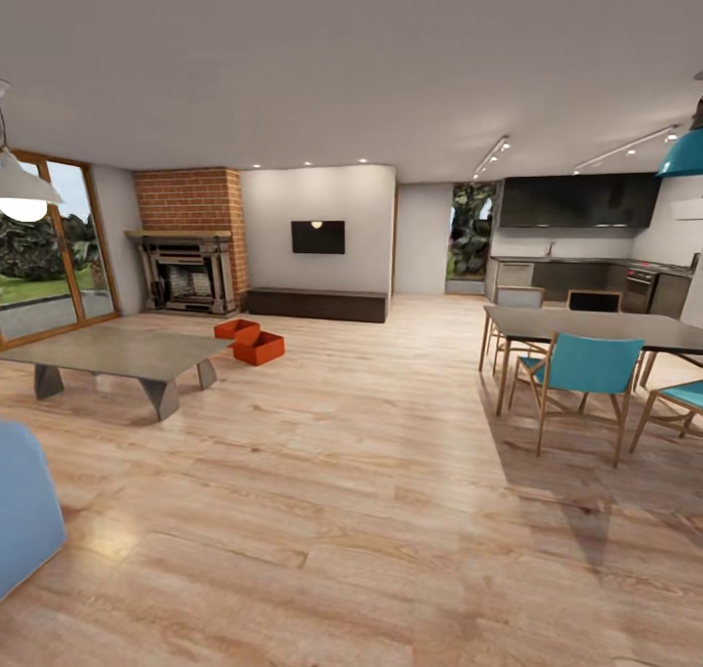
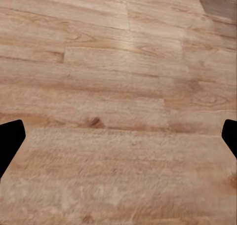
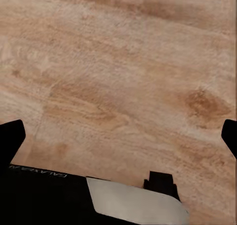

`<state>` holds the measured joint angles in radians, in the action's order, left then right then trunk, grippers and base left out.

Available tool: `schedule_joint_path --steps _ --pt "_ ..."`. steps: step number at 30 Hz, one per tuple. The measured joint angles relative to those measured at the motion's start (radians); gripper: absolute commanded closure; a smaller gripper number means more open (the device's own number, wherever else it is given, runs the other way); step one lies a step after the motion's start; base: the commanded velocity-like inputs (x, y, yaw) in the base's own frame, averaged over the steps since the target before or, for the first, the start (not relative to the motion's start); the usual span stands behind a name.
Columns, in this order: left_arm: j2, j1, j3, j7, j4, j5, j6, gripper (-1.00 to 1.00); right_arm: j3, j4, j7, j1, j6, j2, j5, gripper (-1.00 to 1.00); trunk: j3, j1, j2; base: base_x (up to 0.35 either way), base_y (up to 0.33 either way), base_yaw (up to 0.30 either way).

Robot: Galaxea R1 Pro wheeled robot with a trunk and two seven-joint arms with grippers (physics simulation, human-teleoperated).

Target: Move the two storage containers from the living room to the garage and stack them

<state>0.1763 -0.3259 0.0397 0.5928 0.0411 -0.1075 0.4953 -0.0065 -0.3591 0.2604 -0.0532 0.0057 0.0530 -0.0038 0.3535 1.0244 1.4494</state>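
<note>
I am pointing both wrists down at the light wood-plank floor point(image 1: 371, 511). My left gripper point(image 2: 118, 136) is spread wide, holding nothing. My right gripper point(image 3: 118, 136) is likewise spread, above part of my dark base. The two orange-red open-top storage containers point(image 1: 250, 340) are sitting far ahead, touching, on the floor between the grey low table point(image 1: 117, 353) and the red-brick fireplace point(image 1: 190, 247).

Containers: two storage containers point(image 1: 249, 341) touching, on wood floor point(image 1: 351, 511), left of centre.
Low table point(image 1: 112, 353): just left.
Fireplace point(image 1: 187, 271): behind them.
Dining table point(image 1: 596, 327): right.
</note>
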Motion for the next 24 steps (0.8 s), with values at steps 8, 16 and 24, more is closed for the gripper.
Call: schedule_joint_path --steps 8,16,24 --pt "0.000 0.000 0.000 0.000 0.000 0.000 0.000 -1.00 0.001 -0.205 0.020 0.000 0.004 -0.001 -0.002 -1.00 0.000 0.000 0.000 0.347 -0.076 0.000" --pt "0.000 0.000 0.000 0.000 0.000 0.000 0.000 -1.00 0.001 -0.279 0.018 0.000 0.000 -0.002 -0.002 -1.00 0.000 0.000 0.000 0.347 -0.076 0.000" --pt "0.000 0.000 0.000 0.000 0.001 0.000 0.000 -1.00 0.000 -0.284 0.018 0.000 -0.003 -0.002 -0.002 -1.00 0.000 0.000 0.000 0.347 -0.076 0.000"
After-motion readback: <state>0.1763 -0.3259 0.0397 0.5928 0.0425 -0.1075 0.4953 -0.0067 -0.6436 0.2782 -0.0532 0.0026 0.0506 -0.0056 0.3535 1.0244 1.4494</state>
